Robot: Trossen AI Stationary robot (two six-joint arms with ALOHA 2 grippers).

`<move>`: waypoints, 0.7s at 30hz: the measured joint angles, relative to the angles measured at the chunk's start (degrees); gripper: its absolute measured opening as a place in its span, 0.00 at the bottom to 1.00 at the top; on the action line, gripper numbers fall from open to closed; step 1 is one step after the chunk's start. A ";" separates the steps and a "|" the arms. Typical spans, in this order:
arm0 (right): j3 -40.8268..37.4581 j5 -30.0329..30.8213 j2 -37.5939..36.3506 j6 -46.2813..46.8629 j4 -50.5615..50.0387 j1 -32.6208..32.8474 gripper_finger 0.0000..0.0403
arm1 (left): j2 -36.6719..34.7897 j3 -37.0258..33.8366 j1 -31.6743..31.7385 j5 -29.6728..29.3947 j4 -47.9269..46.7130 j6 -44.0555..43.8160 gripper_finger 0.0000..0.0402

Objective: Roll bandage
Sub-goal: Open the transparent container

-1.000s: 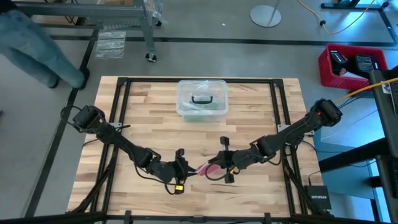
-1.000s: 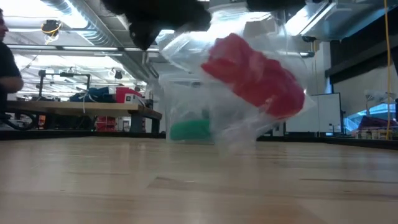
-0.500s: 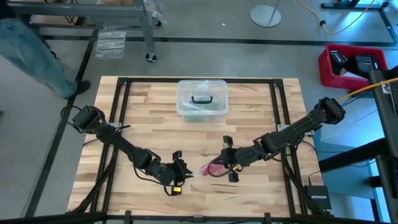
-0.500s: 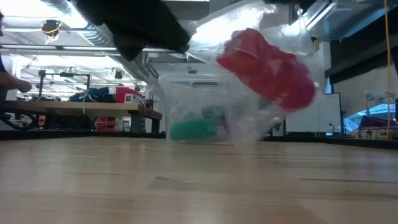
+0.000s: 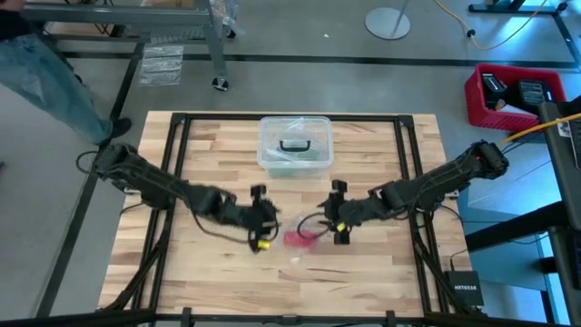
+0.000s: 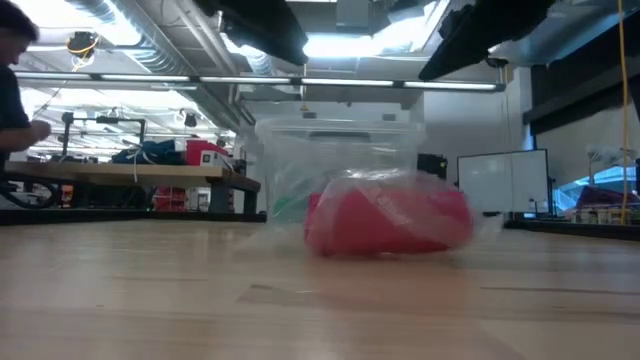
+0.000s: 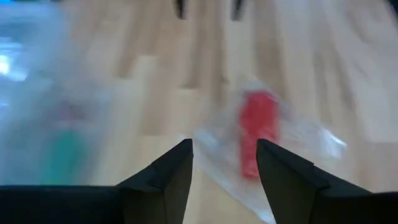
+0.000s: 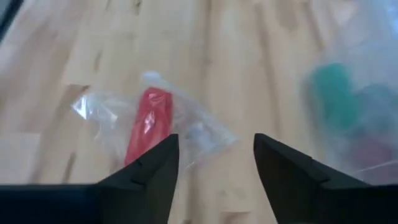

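On the wooden bench (image 5: 363,282), the left gripper (image 5: 263,221) and right gripper (image 5: 339,213) hover with fingers spread, holding nothing. Between and just below them lies the small clear bag (image 5: 304,239) with the rolled red bandage (image 5: 297,238) inside, resting flat. The roll's long axis seems to run along the line joining the two grippers. Risk: the slippery film could slide or bunch under a pinch, so fingers catch plastic alone.

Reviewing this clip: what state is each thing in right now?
Bandage: rolled, sealed inside a small clear bag, lying on the table.
Clear box: lid on, handle flat.
Left gripper: jaws open, empty, beside the bag.
Right gripper: jaws open, empty, beside the bag.
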 joint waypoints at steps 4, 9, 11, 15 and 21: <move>0.00 -0.02 -3.13 -4.93 -1.80 -4.96 0.55 | -5.22 -0.28 6.19 -0.16 -0.87 4.47 0.42; 0.00 -0.06 -8.95 -10.58 -5.68 -14.29 0.55 | -9.48 -0.30 15.56 -0.16 -2.95 7.85 0.41; 0.00 -0.62 -11.14 -12.85 -5.92 -19.64 0.55 | -10.39 -0.33 19.76 -0.17 -2.96 9.23 0.40; -0.07 -5.55 -15.22 -15.68 -5.72 -31.20 0.55 | -11.08 -1.22 27.74 1.58 -2.10 9.52 0.40; -2.70 -11.11 -16.97 -20.29 -1.64 -44.27 0.55 | -11.08 -7.09 35.13 6.10 2.11 8.56 0.40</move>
